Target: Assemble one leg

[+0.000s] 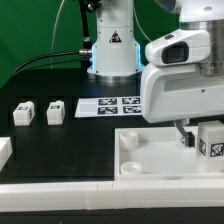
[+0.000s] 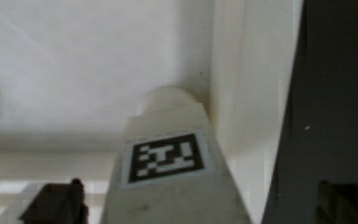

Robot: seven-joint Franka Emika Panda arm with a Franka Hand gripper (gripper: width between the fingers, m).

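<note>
Exterior view first: we see the end effector [image 1: 191, 139] lowered over the large white tray-like piece [image 1: 150, 160], which lies on the dark worktop [image 1: 60, 140] at about five o'clock in the scene. Its dark fingers [image 1: 183, 133] reach down beside a leg [image 1: 211, 138], a small white blocky post with a black-and-white tag, which stands upright at the tray's near corner at the exterior view's right. The fingers sit close against the leg, yet from here we cannot tell whether they actually press on it.

Wrist view gives us the same leg [image 2: 163, 150] from above, its rounded end pointing away from the camera and its square tag facing sideways. Dark fingertips [image 2: 51, 205] show on either side of it (only their tips enter the picture), so the end effector straddles the leg, but it is not clamped shut on it.

Out at nine o'clock in the exterior view, two further legs [image 1: 24, 114] and [image 1: 55, 111] stand side by side on the worktop, well apart from the tray. Between them and the arm lies the marker board [image 1: 110, 105], flat, at about twelve o'clock from the tray.
</note>
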